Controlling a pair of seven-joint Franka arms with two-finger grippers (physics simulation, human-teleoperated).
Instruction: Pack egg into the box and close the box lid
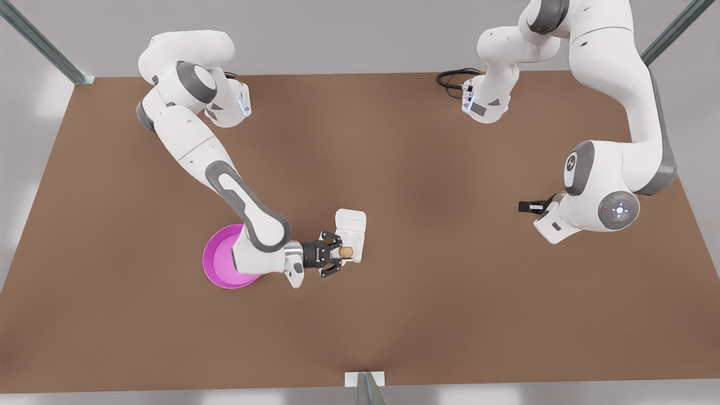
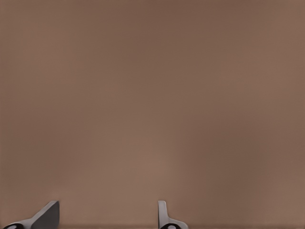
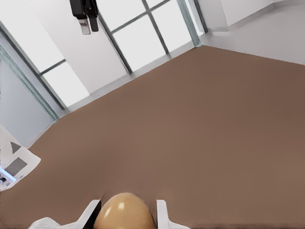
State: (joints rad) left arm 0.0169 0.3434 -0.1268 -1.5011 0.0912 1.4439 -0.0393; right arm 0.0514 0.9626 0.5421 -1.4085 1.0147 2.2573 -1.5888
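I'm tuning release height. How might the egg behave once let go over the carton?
The egg, smooth and oval between the right pincer fingers, would probably roll if it misses a cup of the box. It likely slips easily. The left pincer waits open.

Simulated lab: bare brown table (image 1: 450, 253)

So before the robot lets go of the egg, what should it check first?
1. Egg held: the right gripper has its fingers on both sides of the egg. Ok.
2. Lid out of the way: the box lid lies flat open beside the cups. Ok.
3. Egg above the box: in the front view it sits over the tray's near edge. Which cup it lines up with: cannot tell.
4. Height above the cup: cannot tell.
5. Other arm clear: the left gripper waits far off over bare table, fingers apart. Ok.
6. Pink dish clear of the box. Ok.
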